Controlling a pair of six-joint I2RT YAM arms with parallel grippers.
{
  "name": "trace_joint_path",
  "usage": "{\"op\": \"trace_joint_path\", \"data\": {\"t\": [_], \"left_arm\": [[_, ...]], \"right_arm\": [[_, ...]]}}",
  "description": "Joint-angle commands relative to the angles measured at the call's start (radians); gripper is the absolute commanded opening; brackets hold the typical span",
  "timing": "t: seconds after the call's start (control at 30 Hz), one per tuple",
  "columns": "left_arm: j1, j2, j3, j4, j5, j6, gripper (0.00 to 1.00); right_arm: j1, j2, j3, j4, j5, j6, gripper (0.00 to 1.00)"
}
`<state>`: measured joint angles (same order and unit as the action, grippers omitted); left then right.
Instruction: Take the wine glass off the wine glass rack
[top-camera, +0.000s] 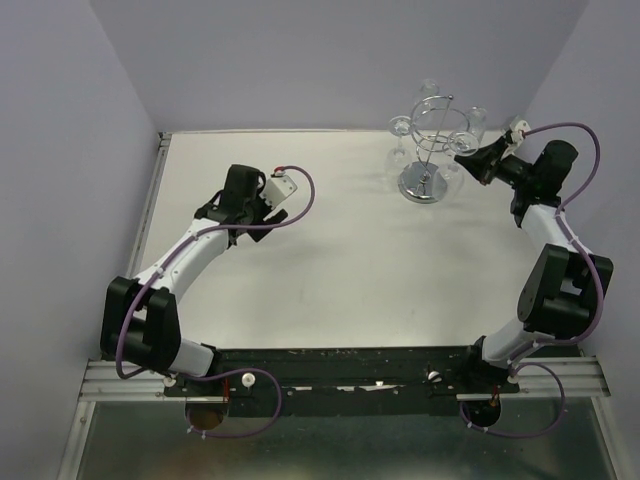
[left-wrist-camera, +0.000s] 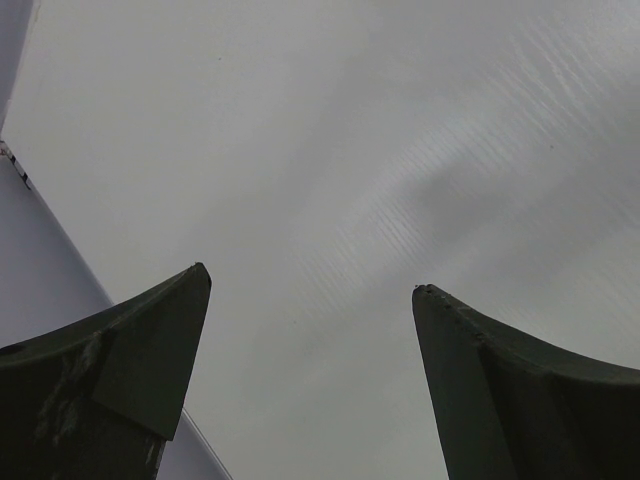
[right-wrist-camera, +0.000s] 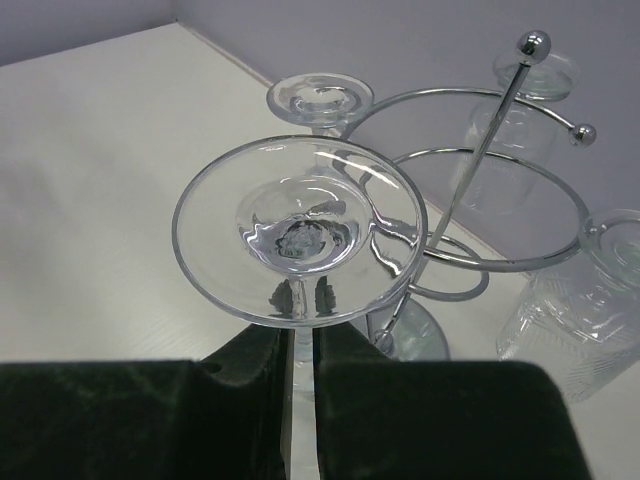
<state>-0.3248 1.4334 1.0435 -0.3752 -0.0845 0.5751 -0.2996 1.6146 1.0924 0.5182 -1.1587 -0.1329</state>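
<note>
Tipping: your right gripper (right-wrist-camera: 300, 375), clamped on the wine glass (right-wrist-camera: 298, 240) stem, may drag the rack (top-camera: 425, 183) at one o'clock; left gripper (left-wrist-camera: 310, 282) spread wide.

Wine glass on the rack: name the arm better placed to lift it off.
Right. The right gripper is shut on the wine glass stem at the rack; the left gripper hangs open over bare table, away from it.
</note>
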Motion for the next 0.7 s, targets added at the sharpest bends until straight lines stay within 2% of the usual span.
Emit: {"op": "trace_joint_path", "data": {"t": [0.0,0.23,0.47,0.57,0.67], "left_arm": [[-0.007,-0.051,-0.016,0.024,0.043,-0.023,0.99],[-0.007,-0.083,-0.034,0.033,0.083,-0.038,0.99],[-0.036,-0.185,-0.051,0.114,0.153,0.006,0.99],[-0.048,-0.223,-0.008,0.03,0.232,0.071,0.99],[-0.059,-0.296,-0.022,0.073,0.275,0.104,0.98]], "right_arm": [[0.004,-0.058,-0.022,-0.03,0.016,-0.034,0.01],[0.004,-0.127,-0.032,-0.142,0.034,-0.08,0.01],[0.014,-0.287,-0.104,-0.237,0.082,-0.051,0.01],[0.046,-0.35,-0.147,-0.247,0.118,-0.028,0.01],[0.115,-0.403,-0.167,-0.267,0.165,-0.01,0.01]]}}
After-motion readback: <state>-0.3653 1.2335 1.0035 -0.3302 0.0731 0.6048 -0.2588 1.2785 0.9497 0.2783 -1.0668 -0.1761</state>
